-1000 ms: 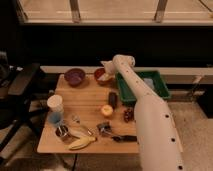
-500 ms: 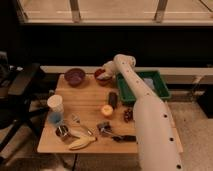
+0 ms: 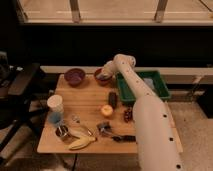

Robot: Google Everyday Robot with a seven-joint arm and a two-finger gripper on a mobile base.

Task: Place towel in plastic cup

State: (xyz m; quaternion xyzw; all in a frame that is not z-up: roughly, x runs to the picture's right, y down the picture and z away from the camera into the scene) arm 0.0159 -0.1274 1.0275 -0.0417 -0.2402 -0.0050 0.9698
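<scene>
My gripper [image 3: 103, 73] is at the back of the wooden table [image 3: 90, 102], just over a red bowl [image 3: 100, 79]. Something grey-blue, possibly the towel [image 3: 105, 76], lies in that bowl right under the gripper; I cannot tell whether it is held. The plastic cup [image 3: 55, 106] is pale with a blue lower part and stands upright near the table's left edge, well away from the gripper. My white arm [image 3: 142, 110] reaches in from the lower right across the table's right side.
A purple bowl [image 3: 75, 76] sits left of the red bowl. A green tray [image 3: 160, 89] stands at the back right. A dark object [image 3: 113, 99], a yellow fruit [image 3: 106, 110], dark grapes [image 3: 128, 115], a banana [image 3: 81, 143], a metal cup [image 3: 62, 132] and a black tool [image 3: 119, 137] lie mid-table and in front.
The gripper has closed its fingers at the red bowl, shifting only slightly.
</scene>
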